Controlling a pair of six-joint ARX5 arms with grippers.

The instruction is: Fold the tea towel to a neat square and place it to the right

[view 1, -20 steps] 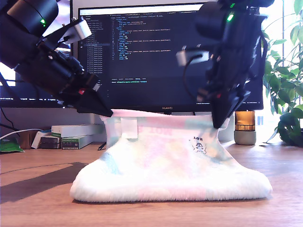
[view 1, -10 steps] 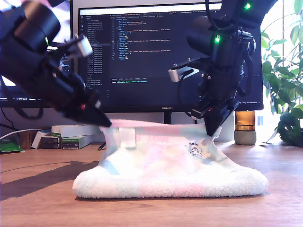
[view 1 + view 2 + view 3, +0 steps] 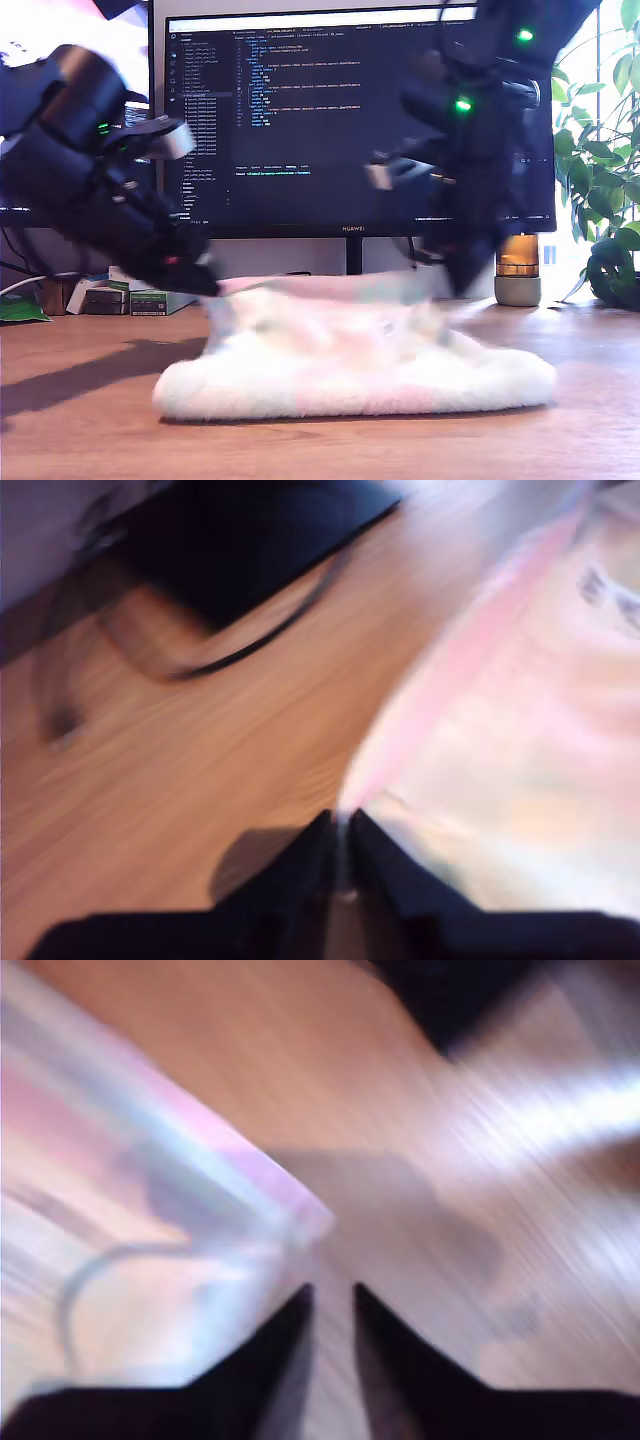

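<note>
A: Down on the wooden desk (image 3: pixel 90 430), centre of the exterior view, in front of the monitor (image 3: pixel 350 120): the tea towel (image 3: pixel 350 375), fluffy white with faint pink and mint patches. Doubled over, thick rounded fold toward the exterior camera, upper layer raised at the back and blurred.

B: And my first gripper (image 3: pixel 340 828)?

A: On the exterior view's left, angled down to the towel's raised corner there. Jaws pressed together, a pinch of pink-edged cloth right at the tips. Gripping the towel, plainly.

B: Beyond it in the first wrist view?

A: Bare wood, a dark cable (image 3: pixel 260 640), the black monitor stand base (image 3: pixel 240 540). All smeared by motion.

B: Over to my second gripper (image 3: pixel 330 1300), then.

A: On the exterior view's right, nose down by the towel's other raised corner. Jaws parted by a narrow gap, only wood visible through it. Towel corner just past the tips, near but apparently not clamped.

B: Certain of that?

A: Hard to swear to with this much blur, but read as slightly open and empty.

B: Surroundings?

A: Small boxes (image 3: pixel 150 300) on the exterior view's left, behind the arm. A leafy plant (image 3: pixel 600 200) at the exterior view's right edge, an amber-topped pot (image 3: pixel 517 270) just beside it.
</note>
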